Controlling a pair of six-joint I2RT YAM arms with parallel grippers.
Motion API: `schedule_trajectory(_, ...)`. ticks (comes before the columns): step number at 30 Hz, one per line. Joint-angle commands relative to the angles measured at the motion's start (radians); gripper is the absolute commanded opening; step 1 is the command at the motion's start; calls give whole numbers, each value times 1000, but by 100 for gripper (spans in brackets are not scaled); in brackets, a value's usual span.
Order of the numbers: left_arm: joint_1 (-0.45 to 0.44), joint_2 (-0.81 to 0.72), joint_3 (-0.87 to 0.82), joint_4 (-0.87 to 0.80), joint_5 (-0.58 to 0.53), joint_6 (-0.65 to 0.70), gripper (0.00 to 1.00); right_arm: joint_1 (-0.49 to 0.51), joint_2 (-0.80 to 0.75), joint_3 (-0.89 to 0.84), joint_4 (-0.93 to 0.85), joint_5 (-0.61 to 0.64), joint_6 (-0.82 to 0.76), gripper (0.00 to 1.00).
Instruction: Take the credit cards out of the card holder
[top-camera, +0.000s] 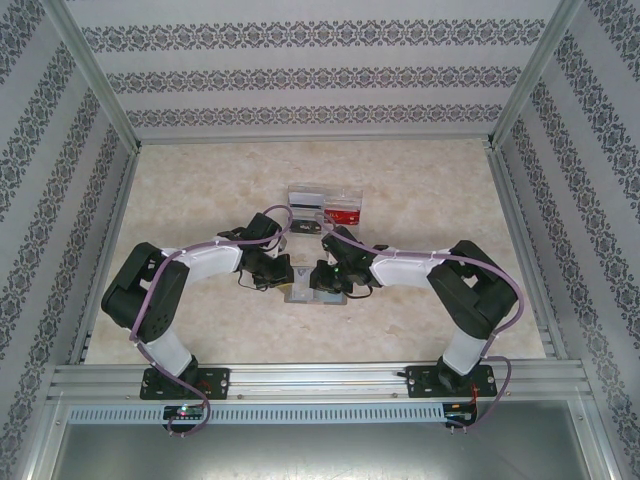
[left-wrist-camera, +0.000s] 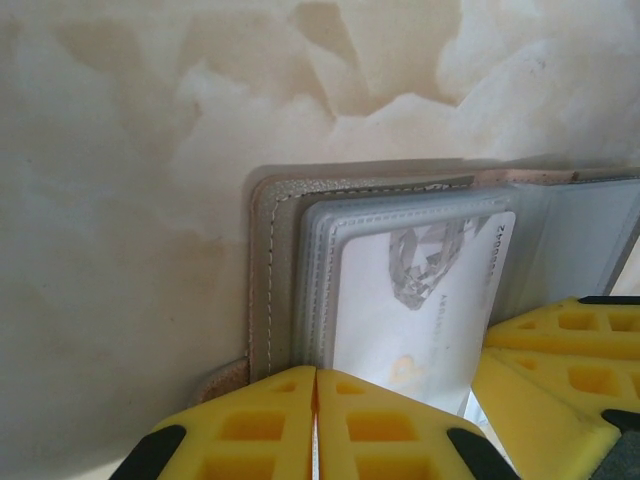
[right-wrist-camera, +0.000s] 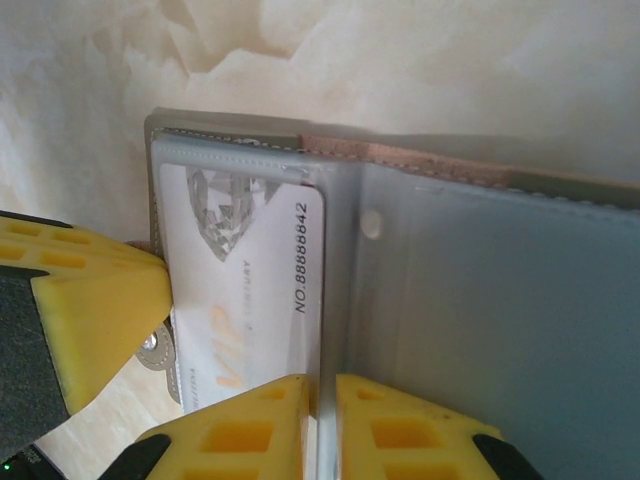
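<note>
1. Grey bifold card holder (top-camera: 312, 293) lies open on beige marbled bench (top-camera: 200, 190), centre toward 6 o'clock
2. Left claw (left-wrist-camera: 316, 425) clenched; right claw (right-wrist-camera: 320, 430) near-closed astride clear sleeve (right-wrist-camera: 338, 300), grip unclear
3. White glossy card (right-wrist-camera: 250, 300): likely light, stiff, slippery; pinch its edge

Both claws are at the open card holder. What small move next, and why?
Probably ease the right claw back toward itself: it seems pinched on the sleeved edge of the white VIP card, while the shut left claw seems to pin the card holder down.
</note>
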Motion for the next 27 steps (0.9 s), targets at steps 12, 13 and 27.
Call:
schedule_trajectory(12,-24,21,8,-19,-23,3,1,8,23,15,14,-26,21,0)
schedule_trajectory(13,-23,21,9,-26,-35,2,0,7,14,8,11,-20,21,0)
schedule_trajectory(27,-23,26,16,-55,-73,0,0,-39,-97,-79,-9,8,5,0)
